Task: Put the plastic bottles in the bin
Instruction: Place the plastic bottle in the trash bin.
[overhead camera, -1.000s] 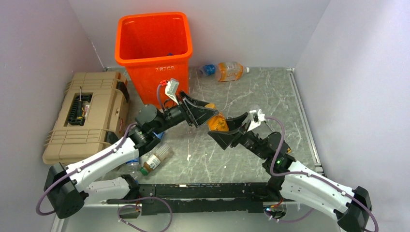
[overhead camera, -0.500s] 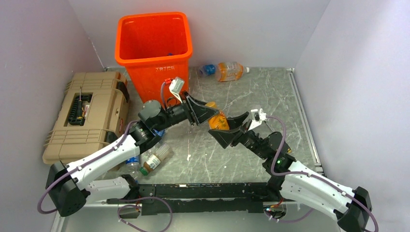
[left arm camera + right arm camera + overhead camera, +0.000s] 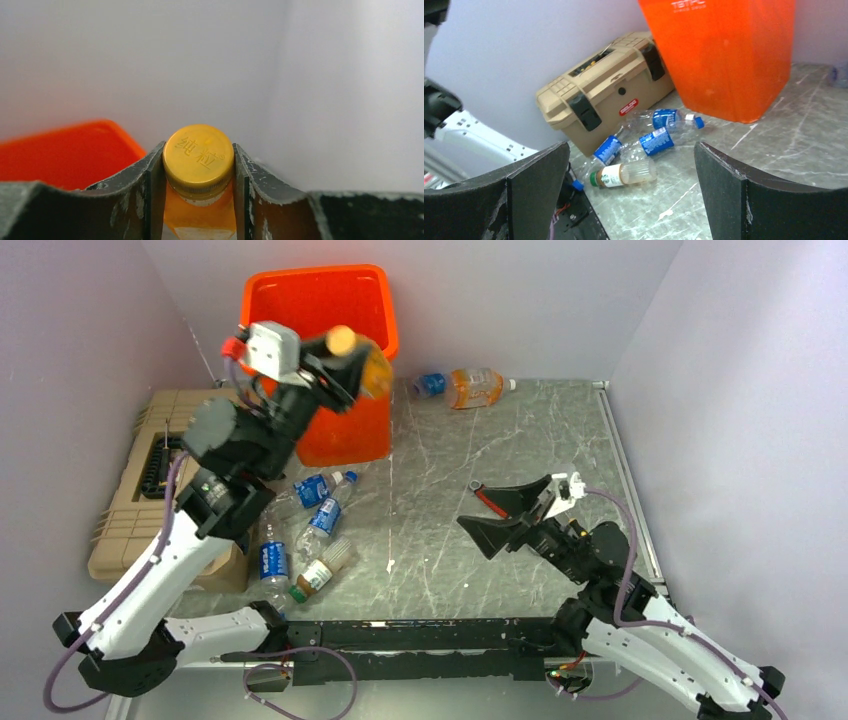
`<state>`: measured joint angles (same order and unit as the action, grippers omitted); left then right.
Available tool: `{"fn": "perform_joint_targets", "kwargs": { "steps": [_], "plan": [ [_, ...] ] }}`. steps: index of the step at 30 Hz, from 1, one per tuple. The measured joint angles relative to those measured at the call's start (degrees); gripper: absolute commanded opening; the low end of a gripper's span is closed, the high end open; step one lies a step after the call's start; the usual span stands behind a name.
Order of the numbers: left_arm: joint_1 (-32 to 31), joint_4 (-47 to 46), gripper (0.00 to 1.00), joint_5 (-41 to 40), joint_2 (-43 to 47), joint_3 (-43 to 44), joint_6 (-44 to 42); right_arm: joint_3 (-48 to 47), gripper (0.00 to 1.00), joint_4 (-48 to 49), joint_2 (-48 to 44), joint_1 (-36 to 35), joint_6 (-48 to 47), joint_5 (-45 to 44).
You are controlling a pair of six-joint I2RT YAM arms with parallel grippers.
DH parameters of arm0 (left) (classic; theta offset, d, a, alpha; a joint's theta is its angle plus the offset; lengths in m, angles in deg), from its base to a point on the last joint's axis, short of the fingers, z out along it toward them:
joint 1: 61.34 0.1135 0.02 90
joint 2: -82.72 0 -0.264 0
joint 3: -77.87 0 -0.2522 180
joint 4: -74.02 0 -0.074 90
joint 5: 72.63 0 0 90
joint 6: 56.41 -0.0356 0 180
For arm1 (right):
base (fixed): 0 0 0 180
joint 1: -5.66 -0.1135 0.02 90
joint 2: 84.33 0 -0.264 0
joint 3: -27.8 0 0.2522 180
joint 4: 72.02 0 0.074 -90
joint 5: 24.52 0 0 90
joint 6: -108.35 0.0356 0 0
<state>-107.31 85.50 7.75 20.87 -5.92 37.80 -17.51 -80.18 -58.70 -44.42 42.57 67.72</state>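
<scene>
Aloft, left gripper (image 3: 198, 172) holds orange bottle (image 3: 372, 372); cap faces wrist.

A tan ribbed plastic toolbox case (image 3: 125, 515) lies flat on the grey marbled tabletop (image 3: 450, 440), well to the left of the right claw (image 3: 490, 515) and below and left of the left claw (image 3: 350, 355). From the right claw it shows ahead and left of the gap: lid shut, two black latches and a small red label on its front. A small red-handled wrench (image 3: 485, 498) lies on the tabletop well below the right claw's farther finger, partly hidden by it from above — they do not touch. A metal rail (image 3: 622, 470) edges the tabletop to the right claw's right; pale plain walls (image 3: 500, 300) stand beyond both claws.
</scene>
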Motion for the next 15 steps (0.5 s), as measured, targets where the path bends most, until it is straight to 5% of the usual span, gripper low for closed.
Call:
{"fn": "perform_joint_targets", "kwargs": {
  "steps": [3, 8, 15],
  "plan": [
    [7.72, 1.25, 0.0, -1.62, -3.41, 8.2, -4.42, 0.22, 0.99, -1.73, -1.97, 0.0, 0.28, -3.54],
    [28.63, 3.52, 0.0, 2.8, -13.66, 19.52, 0.66, 2.84, 0.99, -6.1, -2.12, 0.0, 2.03, -10.27],
    [39.36, 5.77, 0.0, 7.93, -29.27, 22.58, 8.09, 6.56, 0.99, -10.43, -4.24, 0.0, 5.14, -14.03]
  ]
}}
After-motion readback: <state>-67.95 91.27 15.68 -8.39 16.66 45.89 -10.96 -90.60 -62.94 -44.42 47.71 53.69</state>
